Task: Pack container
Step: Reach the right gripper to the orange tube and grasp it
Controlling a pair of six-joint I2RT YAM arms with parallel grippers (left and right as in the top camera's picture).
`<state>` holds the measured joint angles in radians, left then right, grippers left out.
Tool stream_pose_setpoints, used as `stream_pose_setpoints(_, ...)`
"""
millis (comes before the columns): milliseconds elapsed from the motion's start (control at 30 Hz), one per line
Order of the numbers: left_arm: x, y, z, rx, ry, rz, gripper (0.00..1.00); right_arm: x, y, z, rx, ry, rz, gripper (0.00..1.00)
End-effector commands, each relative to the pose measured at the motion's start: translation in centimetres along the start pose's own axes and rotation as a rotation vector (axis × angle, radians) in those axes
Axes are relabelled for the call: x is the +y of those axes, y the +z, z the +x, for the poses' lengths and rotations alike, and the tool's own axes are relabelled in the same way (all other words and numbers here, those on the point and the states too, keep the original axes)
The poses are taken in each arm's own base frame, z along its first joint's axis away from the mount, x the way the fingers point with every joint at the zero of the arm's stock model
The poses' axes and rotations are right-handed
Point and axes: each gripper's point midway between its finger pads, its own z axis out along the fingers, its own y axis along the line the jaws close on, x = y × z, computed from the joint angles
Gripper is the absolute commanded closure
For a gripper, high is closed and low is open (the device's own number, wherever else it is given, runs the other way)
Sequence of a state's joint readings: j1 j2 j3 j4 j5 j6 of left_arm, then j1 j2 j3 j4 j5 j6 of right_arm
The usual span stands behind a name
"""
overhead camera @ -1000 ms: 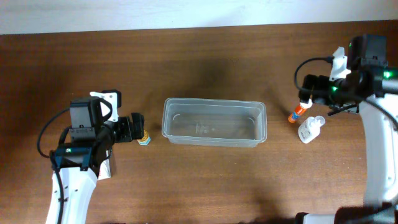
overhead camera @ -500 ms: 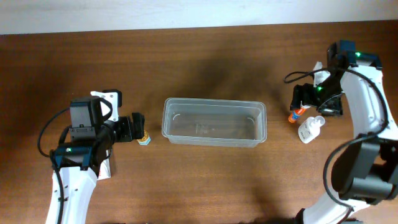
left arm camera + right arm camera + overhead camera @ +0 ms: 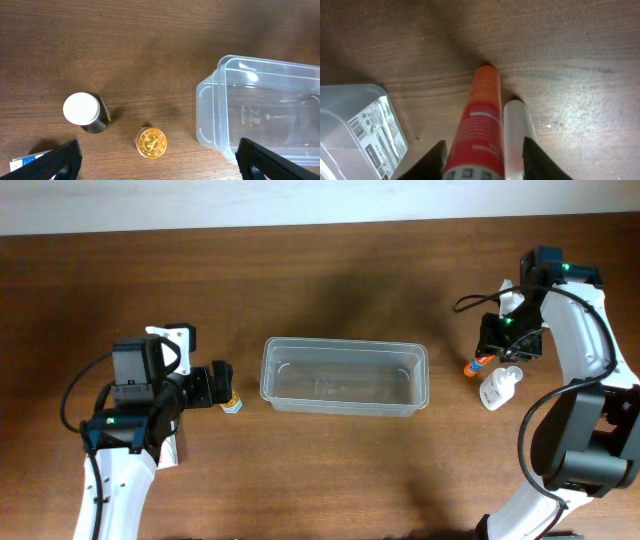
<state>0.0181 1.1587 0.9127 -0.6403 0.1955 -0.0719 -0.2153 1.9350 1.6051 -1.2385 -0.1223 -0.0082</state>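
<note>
The container (image 3: 344, 376) lies empty, open side up, in the middle of the desk (image 3: 330, 470) between the two arms. I judge it light and thin, with smooth walls that can bend and slip, so its stiffer rim at a short end seems the best hold. The left hand (image 3: 159, 162) is spread wide above a gold-lidded jar (image 3: 152, 142), and the right hand (image 3: 484, 162) has its fingers apart around an orange tube (image 3: 477, 115).

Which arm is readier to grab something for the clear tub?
Probably right: the right gripper, closing, sits low with the orange tube between its fingers. The left gripper, open, hangs farther from the gold-capped jar.
</note>
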Motion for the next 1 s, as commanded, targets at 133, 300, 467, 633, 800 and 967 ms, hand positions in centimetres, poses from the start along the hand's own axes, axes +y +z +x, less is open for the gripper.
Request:
stream_pose_setpoints(133, -0.5, -0.3, -0.9, -0.018, 0.019, 0.021, 0.0, 0.1, -0.3, -1.0, -0.036, -0.007, -0.001, 0.73)
stream_pose_setpoints(300, -0.5, -0.3, -0.9, -0.018, 0.019, 0.021, 0.0, 0.2, -0.8, -1.3, -0.049, -0.01, -0.002, 0.82)
stream_pose_setpoints(467, -0.5, -0.3, -0.9, -0.019, 0.019, 0.021, 0.0, 1.5, -3.8, -1.8, -0.101, -0.041, -0.003, 0.85)
stream_pose_setpoints(633, -0.5, -0.3, -0.9, -0.019, 0.019, 0.021, 0.0, 4.3, -9.5, -1.1, -0.174, -0.107, -0.008, 0.85)
stream_pose_setpoints(800, -0.5, -0.3, -0.9, -0.018, 0.019, 0.021, 0.01, 7.6, -14.5, 2.5, -0.206, -0.195, -0.02, 0.86)
stream_pose_setpoints(967, -0.5, -0.3, -0.9, -0.019, 0.019, 0.021, 0.0, 10.9, -15.7, 6.3, -0.175, -0.298, -0.04, 0.86)
